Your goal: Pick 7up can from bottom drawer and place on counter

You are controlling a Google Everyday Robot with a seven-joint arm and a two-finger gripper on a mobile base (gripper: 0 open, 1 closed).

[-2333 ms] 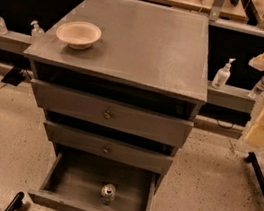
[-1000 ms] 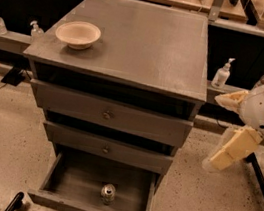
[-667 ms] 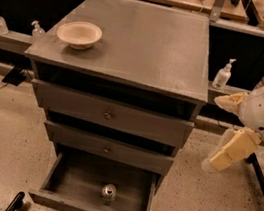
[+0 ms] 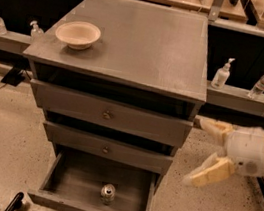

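Cream two-finger gripper [image 4: 205,151] hangs empty, fingers spread for a grasp; below-left of it, small silvery 7up can [image 4: 108,193] stands upright in the pulled-out grey wooden bottom drawer [image 4: 77,180], reachable

The gripper [image 4: 206,150], right of the bottom drawer [image 4: 88,210], joins an arm [image 4: 258,152] cut off at the right edge. That drawer's front runs off the lower edge.
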